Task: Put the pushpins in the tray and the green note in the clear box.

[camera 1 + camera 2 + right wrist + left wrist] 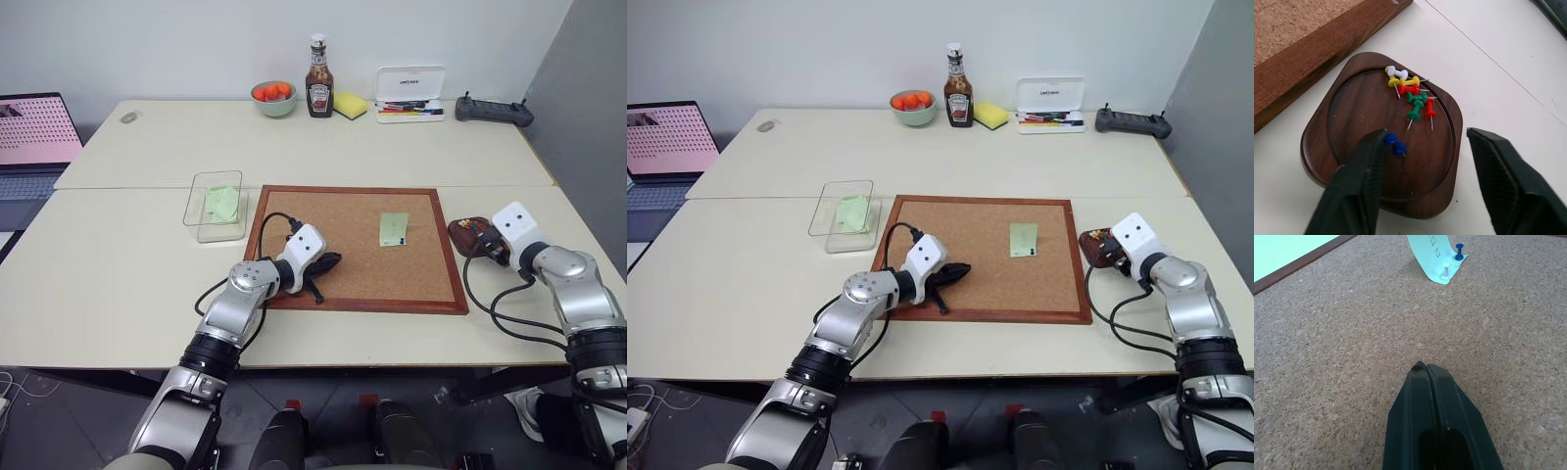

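Pushpins [1411, 95] lie in a loose cluster inside the tray [1352, 117] under my right hand [1425, 161], whose fingers are spread wide with nothing between them; I see white, yellow, red and green pins bunched toward the far side of the dish, and one blue pin [1393, 144] lying just beside the inner face of one finger [1359, 181]. That tray sits on the counter [137, 284] directly below and ahead of my right hand, just off the wooden frame of the cork board [333, 235]. My left hand [328, 262] rests low over the cork, its two fingers pressed together and gripping nothing. Ahead of it, well apart, the green note [394, 228] is on the board, one edge curling up off the cork, with a white pin [1446, 270] and a blue pin [1459, 251] stuck through its near corner. The clear box [201, 223] stands on the counter off the board's far corner, beyond my left hand and away from the right one, and a crumpled pale green paper [224, 202] lies inside it. Farther back on the counter, beyond both hands, I can see a green bowl of oranges [274, 98], a ketchup bottle [318, 83], a yellow sponge [350, 104] and a white case of pens [410, 93].
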You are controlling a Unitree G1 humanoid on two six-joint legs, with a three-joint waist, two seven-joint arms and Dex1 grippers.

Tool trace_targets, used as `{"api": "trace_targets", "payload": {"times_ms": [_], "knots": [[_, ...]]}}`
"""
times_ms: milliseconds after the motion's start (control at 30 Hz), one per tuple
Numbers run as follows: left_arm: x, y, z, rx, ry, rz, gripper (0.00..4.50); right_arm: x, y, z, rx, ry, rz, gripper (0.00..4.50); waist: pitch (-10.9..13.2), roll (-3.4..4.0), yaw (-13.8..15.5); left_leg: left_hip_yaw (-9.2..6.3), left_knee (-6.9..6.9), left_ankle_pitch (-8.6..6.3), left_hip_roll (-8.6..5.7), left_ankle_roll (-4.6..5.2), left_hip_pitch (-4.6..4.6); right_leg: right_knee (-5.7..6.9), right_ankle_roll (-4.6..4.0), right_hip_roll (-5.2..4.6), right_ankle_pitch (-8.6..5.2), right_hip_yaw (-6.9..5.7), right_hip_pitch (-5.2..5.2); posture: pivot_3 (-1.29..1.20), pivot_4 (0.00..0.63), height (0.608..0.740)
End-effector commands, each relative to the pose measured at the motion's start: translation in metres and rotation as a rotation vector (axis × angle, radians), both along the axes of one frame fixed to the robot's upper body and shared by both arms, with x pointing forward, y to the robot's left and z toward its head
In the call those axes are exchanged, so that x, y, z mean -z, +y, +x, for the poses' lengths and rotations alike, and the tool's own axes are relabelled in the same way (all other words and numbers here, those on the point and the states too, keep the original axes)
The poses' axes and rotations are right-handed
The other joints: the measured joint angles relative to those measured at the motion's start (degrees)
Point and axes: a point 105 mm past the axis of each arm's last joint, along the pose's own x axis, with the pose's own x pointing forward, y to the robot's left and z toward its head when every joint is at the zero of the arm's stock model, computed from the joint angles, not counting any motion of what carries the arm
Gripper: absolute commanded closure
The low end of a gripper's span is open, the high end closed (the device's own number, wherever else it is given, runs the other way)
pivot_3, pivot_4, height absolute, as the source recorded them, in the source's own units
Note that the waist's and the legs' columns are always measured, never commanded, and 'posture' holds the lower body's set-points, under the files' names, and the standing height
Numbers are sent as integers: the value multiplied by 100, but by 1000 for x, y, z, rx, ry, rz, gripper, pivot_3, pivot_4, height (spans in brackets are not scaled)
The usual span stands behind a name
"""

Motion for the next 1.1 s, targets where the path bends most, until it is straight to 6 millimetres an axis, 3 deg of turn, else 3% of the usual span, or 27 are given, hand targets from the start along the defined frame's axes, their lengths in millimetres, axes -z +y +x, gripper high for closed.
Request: {"api": "trace_targets", "payload": {"times_ms": [33, 133, 467, 600, 767, 1100], "knots": [[20, 5, -4, -8, 60, 54, 4500, -30, 0, 5, 8, -88, 44, 720, 0, 0, 0, 0, 0, 0, 0, 0, 0, 0, 0, 0, 0, 0, 0, 0, 150, 740], [21, 5, -3, -7, 60, 55, 4500, -36, -1, 5, 16, -95, 63, 50, 0, 0, 0, 0, 0, 0, 0, 0, 0, 0, 0, 0, 0, 0, 0, 0, 150, 740], [21, 4, -2, -4, 54, 62, 4500, -29, -7, 5, 31, -53, 21, 50, 0, 0, 1, 0, 0, 0, 0, 0, 0, 0, 0, 0, 0, 0, 0, 0, 150, 740], [21, 4, -1, -3, 49, 66, 4500, -37, -4, 7, 30, -87, 46, 50, 0, 0, 2, 0, 1, 0, -1, 0, 0, 1, 1, 0, 0, 0, 0, 0, 150, 740], [21, 5, -1, -3, 45, 67, 4500, -49, 24, 4, -85, -105, 272, 50, 0, 0, 3, -1, 1, 0, 0, 0, 1, 1, 1, 0, 1, 0, 2, 0, 150, 740], [21, 5, 0, -2, 43, 71, 4500, -22, 102, -22, -381, 49, 433, 50, -1, 1, 3, -5, 3, 0, 0, 1, 0, 0, 2, 0, 1, -3, 3, 0, 150, 740]]}}
